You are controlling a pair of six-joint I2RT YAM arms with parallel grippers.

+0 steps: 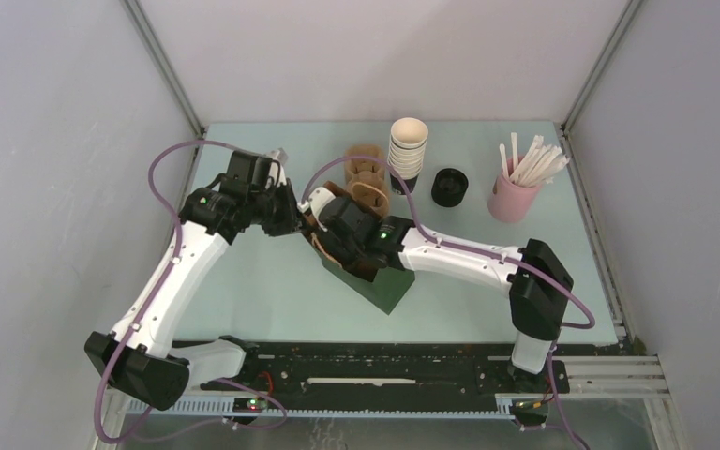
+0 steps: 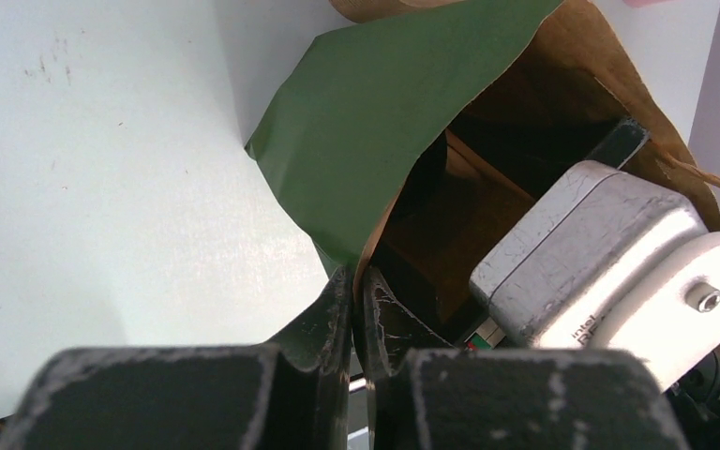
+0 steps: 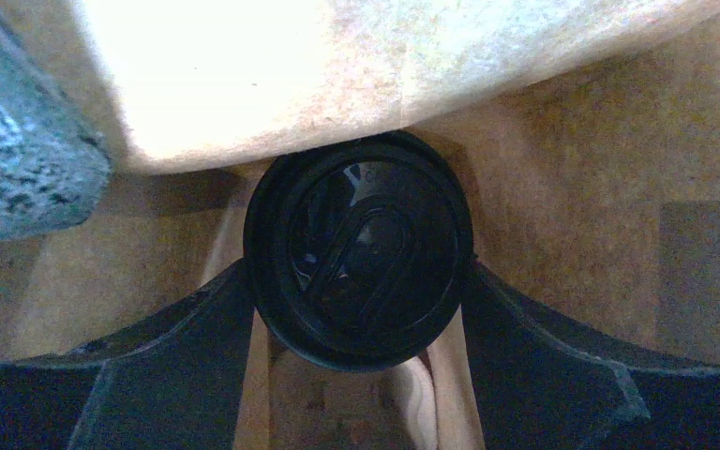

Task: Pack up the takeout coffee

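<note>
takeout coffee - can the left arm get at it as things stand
Probably not. The left gripper is shut on the green bag at its rim, holding it open. The takeout coffee sits deep inside the bag, gripped by the right gripper, which fills much of the opening.

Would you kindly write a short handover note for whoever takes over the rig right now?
Left gripper: shut on the rim of the green bag, holding the mouth open.
Right gripper: inside the bag, closed on the takeout coffee.
Done: the coffee is inside the bag.
Left: release it, pull the right gripper out, then free the rim.
</note>
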